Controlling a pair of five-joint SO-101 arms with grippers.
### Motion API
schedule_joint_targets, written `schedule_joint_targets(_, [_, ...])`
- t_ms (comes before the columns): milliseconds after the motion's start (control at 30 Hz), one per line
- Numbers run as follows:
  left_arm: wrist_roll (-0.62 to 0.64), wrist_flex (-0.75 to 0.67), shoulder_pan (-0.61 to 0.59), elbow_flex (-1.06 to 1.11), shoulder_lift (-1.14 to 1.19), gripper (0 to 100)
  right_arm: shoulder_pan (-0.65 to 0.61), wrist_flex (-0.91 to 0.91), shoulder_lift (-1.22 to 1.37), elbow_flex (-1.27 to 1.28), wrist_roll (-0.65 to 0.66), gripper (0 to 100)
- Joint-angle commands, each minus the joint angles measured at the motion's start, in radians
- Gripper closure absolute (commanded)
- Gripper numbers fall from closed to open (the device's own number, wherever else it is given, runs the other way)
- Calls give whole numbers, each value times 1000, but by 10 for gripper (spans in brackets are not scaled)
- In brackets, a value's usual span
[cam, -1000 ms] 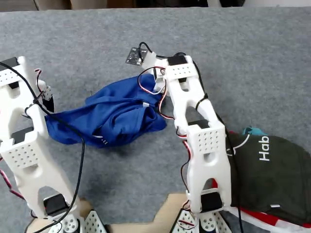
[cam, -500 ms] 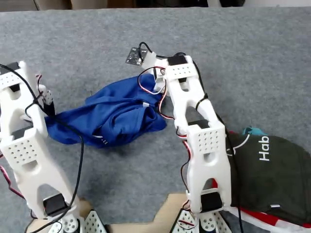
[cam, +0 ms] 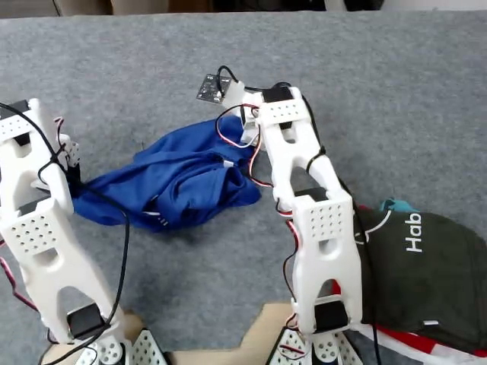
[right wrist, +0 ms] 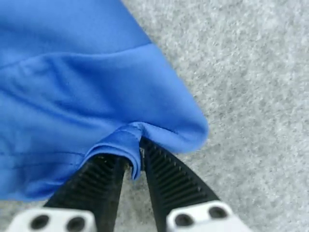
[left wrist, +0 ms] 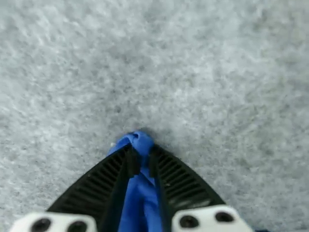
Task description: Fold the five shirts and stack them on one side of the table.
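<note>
Shirt (cam: 183, 179) pinched by left gripper (left wrist: 141, 152) and right gripper (right wrist: 136, 158); left arm (cam: 38, 228) lowered slightly.

High camera looks down on my surface (cam: 396, 84), arms (cam: 323, 228) at six o'clock. Wrist cameras sit close behind my left claw (left wrist: 140, 155) and right claw (right wrist: 136, 155); all share the blue shirt (cam: 183, 179).

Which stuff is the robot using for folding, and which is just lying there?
For the job: crumpled blue fabric shirt, pinched by left gripper and right gripper.
Just there: dark green shirt pile; grey felt table cover; brown cardboard piece.
</note>
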Motion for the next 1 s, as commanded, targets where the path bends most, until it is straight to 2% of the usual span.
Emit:
schedule_joint_targets(0, [5,-9,-21,-57,-7,982,5,-25,4,-27,-8,993])
schedule_joint_targets(200, [-9,37,9,-195,-8,981,7,-23,-10,-39,-14,993])
schedule_joint_targets(433, [-178,193,98,-727,-8,981,44,63,-191,-91,-46,994])
schedule_joint_targets(600, [-342,193,132,-1045,-33,982,79,170,-461,-165,-78,994])
schedule_joint_targets(733, [-431,193,161,-1092,-125,982,107,207,-710,-240,-114,994])
schedule_joint_targets(967, [-523,193,170,-956,-424,982,113,203,-1076,-311,-126,994])
